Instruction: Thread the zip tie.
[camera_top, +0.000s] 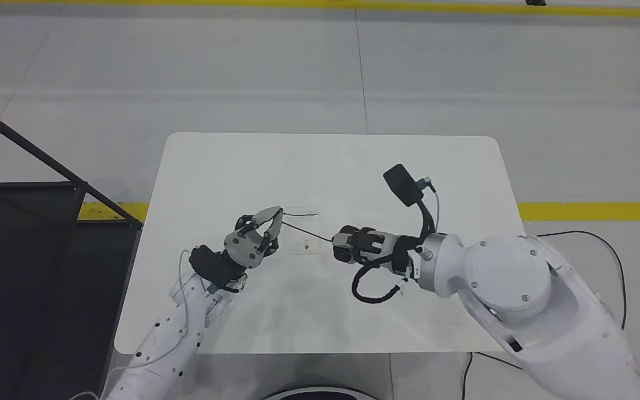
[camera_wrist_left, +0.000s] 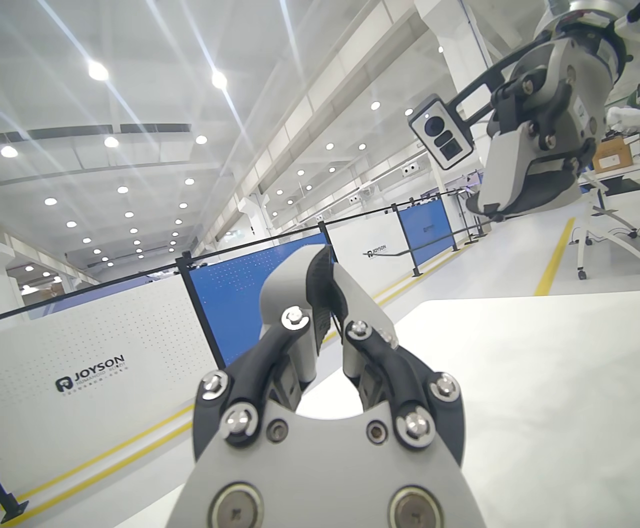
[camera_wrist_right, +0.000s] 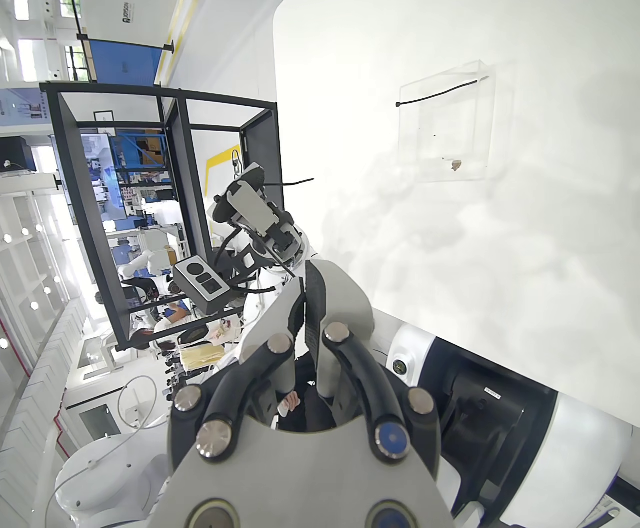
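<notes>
White table (camera_top: 200, 300) on a grey floor with a yellow floor line (camera_top: 580, 211). Black frame rack (camera_top: 45, 190) stands off the table's left edge, and blue and white partition panels (camera_wrist_left: 230, 290) stand in the room behind.

Left gripper (camera_top: 270, 228) is over the table's middle-left, fingers pinched tight together on one end of the black zip tie (camera_top: 310, 233). A short stub of the tie pokes out past the fingertips.

A second tie is held off the table between the two grippers. Its long axis runs left to right, slanting slightly toward the robot at the right end.

Clear acrylic box (camera_wrist_right: 492, 120) sits on the table under the second tie. A spare zip tie (camera_wrist_right: 440, 93) lies across its top.

Right gripper (camera_top: 340, 243) is at the table's middle, facing the left one, fingers clamped on the second tie, its free end pointing at the left gripper.
</notes>
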